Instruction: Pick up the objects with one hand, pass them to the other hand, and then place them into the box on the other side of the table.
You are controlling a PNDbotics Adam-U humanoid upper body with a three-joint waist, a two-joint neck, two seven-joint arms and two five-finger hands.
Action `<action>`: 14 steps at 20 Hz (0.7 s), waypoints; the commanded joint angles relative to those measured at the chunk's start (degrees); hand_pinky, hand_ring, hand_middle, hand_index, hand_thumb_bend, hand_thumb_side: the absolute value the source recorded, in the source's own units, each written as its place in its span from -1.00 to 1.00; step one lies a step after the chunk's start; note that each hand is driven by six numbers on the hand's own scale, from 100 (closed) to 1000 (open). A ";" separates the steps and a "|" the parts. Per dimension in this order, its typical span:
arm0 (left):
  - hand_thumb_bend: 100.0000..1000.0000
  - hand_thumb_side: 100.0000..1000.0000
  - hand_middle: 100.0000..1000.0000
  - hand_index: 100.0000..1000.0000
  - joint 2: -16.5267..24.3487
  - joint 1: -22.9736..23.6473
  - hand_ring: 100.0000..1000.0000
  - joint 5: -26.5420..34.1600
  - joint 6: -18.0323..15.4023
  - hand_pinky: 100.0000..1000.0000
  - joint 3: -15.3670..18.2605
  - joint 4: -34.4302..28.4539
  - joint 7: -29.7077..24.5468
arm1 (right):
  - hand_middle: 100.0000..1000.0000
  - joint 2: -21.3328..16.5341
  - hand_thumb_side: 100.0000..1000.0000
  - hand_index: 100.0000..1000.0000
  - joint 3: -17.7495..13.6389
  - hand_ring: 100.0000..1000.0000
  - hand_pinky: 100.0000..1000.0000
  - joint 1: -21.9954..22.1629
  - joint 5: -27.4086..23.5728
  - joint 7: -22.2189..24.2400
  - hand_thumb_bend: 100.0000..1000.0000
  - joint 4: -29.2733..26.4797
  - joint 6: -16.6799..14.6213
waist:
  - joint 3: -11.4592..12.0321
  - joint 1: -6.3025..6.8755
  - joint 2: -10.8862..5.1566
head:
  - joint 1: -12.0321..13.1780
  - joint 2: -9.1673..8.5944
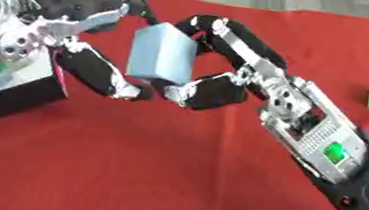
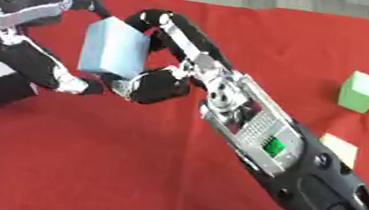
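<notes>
In the upper left of the frame, our right robot hand clasps the blue block and our left robot hand is still open at it.

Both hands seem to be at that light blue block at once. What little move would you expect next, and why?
Probably the left hand closes on the block. Its fingers are still open, and those of the right hand curl round the light blue block, held above the red cloth, so the handover looks midway.
</notes>
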 commanded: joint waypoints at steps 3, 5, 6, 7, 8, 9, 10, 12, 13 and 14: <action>-0.22 -0.42 0.50 0.63 0.76 -0.59 0.67 0.79 0.36 0.62 0.61 -0.57 1.88 | -0.10 -0.42 -1.00 -0.02 -0.36 0.08 0.50 -1.05 -0.29 0.33 -1.00 -1.60 0.33 | 0.03 0.36 -1.88 | 0.16 -0.52; -0.28 -0.46 0.49 0.62 0.87 -0.56 0.66 1.57 0.32 0.62 0.60 -0.57 3.04 | -0.10 -0.43 -1.00 -0.02 -0.35 0.08 0.50 -0.99 -0.21 0.25 -1.00 -1.33 0.41 | 0.03 0.33 -1.84 | 0.24 -0.51; -0.29 -0.46 0.49 0.61 0.97 -0.52 0.66 2.03 0.15 0.62 0.57 -0.57 3.61 | -0.10 -0.42 -1.00 -0.02 -0.31 0.08 0.50 -0.97 -0.12 0.20 -1.00 -1.15 0.41 | 0.03 0.32 -1.82 | 0.27 -0.50; -0.30 -0.47 0.49 0.60 1.09 -0.47 0.66 2.47 -0.05 0.62 0.53 -0.57 4.12 | -0.10 -0.42 -1.00 -0.02 -0.27 0.08 0.50 -0.95 -0.04 0.18 -1.00 -0.96 0.37 | 0.05 0.32 -1.81 | 0.31 -0.49; -0.32 -0.48 0.48 0.60 1.21 -0.41 0.66 2.87 -0.24 0.62 0.49 -0.57 4.53 | -0.10 -0.40 -1.00 -0.02 -0.24 0.08 0.50 -0.95 0.04 0.16 -1.00 -0.78 0.33 | 0.07 0.32 -1.79 | 0.33 -0.49; -0.34 -0.47 0.48 0.59 1.32 -0.35 0.66 3.25 -0.39 0.62 0.45 -0.57 4.88 | -0.09 -0.37 -1.00 -0.02 -0.22 0.08 0.50 -0.93 0.10 0.15 -1.00 -0.61 0.29 | 0.08 0.32 -1.78 | 0.35 -0.50; -0.35 -0.47 0.48 0.58 1.42 -0.28 0.65 3.63 -0.56 0.62 0.41 -0.57 5.18 | -0.09 -0.35 -1.00 -0.02 -0.19 0.08 0.50 -0.93 0.18 0.17 -1.00 -0.46 0.27 | 0.08 0.32 -1.78 | 0.38 -0.50; -0.42 -0.50 0.46 0.56 1.58 -0.19 0.64 4.37 -0.87 0.61 0.37 -0.57 5.69 | -0.09 -0.32 -1.00 -0.02 -0.12 0.08 0.50 -0.88 0.30 0.24 -1.00 -0.17 0.24 | 0.08 0.31 -1.78 | 0.44 -0.52; -0.49 -0.55 0.44 0.55 1.60 -0.15 0.63 4.85 -0.89 0.61 0.40 -0.57 6.10 | -0.09 -0.29 -1.00 -0.02 -0.10 0.08 0.49 -0.86 0.32 0.25 -1.00 -0.03 0.23 | 0.09 0.31 -1.77 | 0.47 -0.53; -0.58 -0.62 0.40 0.50 1.59 -0.12 0.62 5.35 -0.84 0.60 0.43 -0.57 6.55 | -0.09 -0.26 -1.00 -0.02 -0.09 0.08 0.49 -0.84 0.31 0.26 -1.00 0.07 0.20 | 0.09 0.30 -1.75 | 0.48 -0.55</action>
